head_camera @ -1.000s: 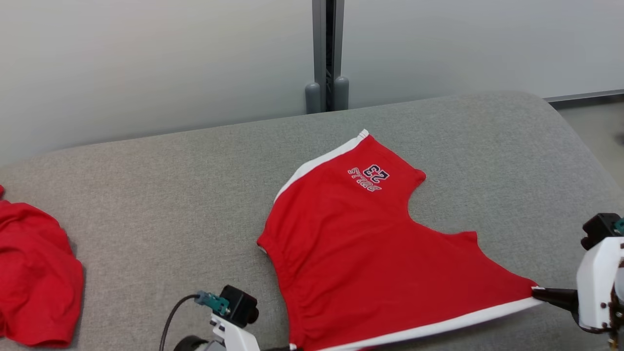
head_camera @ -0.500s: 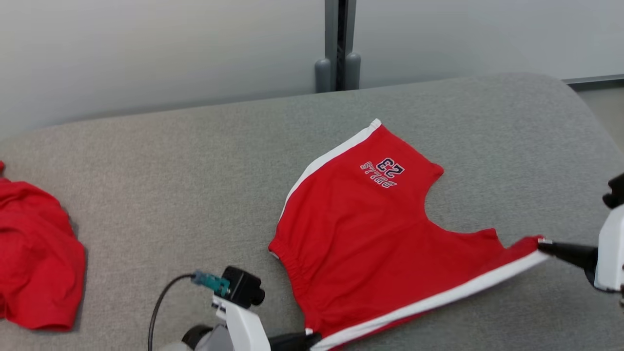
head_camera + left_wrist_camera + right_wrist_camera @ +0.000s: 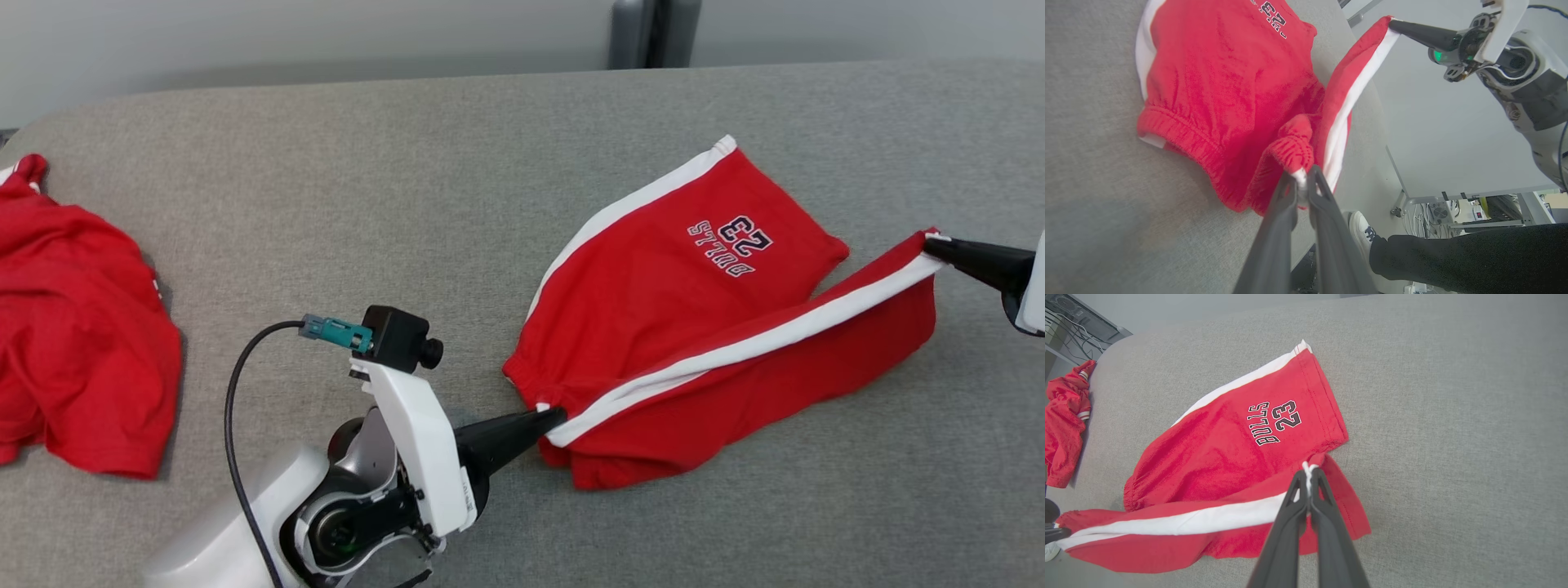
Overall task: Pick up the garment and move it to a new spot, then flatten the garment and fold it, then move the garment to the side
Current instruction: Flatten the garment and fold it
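Head view: saw the red shorts (image 3: 678, 286) lying right of centre on the grey bench (image 3: 408, 204), one leg raised and stretched between both claws. Found the left claw (image 3: 555, 416) clamped on the waistband end and the right claw (image 3: 931, 242) pinched on the hem corner. Noted another red garment (image 3: 73, 310) crumpled at far left.

Left wrist view: saw fingers pressed together on the gathered waistband.

Right wrist view: saw fingertips closed on the white stripe's end, with the "BULLS 23" leg flat on the bench.

1. Shorts (image 3: 678, 302): red cloth, soft and fuzzy, matt, with a white cloth stripe.
2. Table (image 3: 326, 204): grey woven fabric, matt, slightly rough.
3. Fingers (image 3: 1278, 232): dark plastic, smooth, matt.
4. Arm shell (image 3: 412, 425): white plastic, smooth, glossy.
5. Other garment (image 3: 73, 310): red cloth, matt.
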You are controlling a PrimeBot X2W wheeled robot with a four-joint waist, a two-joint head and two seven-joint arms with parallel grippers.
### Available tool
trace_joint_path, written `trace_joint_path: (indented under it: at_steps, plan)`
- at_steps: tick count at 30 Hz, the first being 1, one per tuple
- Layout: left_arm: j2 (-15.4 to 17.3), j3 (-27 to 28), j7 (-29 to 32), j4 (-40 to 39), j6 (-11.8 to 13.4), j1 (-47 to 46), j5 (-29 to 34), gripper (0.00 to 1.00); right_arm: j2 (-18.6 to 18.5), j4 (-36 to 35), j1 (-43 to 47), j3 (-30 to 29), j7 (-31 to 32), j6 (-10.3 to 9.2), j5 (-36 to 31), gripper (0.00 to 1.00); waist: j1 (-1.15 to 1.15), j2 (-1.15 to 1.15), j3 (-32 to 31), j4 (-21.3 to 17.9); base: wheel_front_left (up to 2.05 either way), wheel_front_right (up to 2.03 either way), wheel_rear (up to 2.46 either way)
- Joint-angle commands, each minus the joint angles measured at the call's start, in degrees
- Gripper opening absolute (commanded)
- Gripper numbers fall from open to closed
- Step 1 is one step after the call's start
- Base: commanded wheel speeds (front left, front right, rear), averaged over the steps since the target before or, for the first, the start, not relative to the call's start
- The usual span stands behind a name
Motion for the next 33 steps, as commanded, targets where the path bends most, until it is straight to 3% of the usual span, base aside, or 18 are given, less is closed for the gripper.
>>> trace_joint_path:
  at_steps: [1,9,17,33]
  plan:
    - [-1.18,0.91,-0.58,0.93,-0.73,-1.40,-1.04,0.00,0.53,1.06,-1.37,-0.25,0.52,-0.03,-0.46,0.00,0.00,0.00,2.55,2.45,0.00,0.00,0.00]
    - [-7.22,1.88,-2.24,7.26,-3.74,-6.49,-0.88,0.00,2.67,7.37,-8.64,-1.32,3.34,-0.02,-1.88,0.00,0.00,0.00,7.67,7.02,0.00,0.00,0.00]
    - [-11.11,2.43,-4.18,11.93,-5.62,-9.13,-0.90,0.00,5.20,12.80,-13.94,-2.20,4.40,-0.02,-2.44,0.00,0.00,0.00,10.47,10.27,0.00,0.00,0.00]
    - [-17.13,4.60,-9.64,19.56,-6.62,-12.19,-0.84,0.00,6.67,18.50,-16.34,-1.66,-0.85,-0.02,-5.13,0.00,0.00,0.00,13.75,13.62,0.00,0.00,0.00]
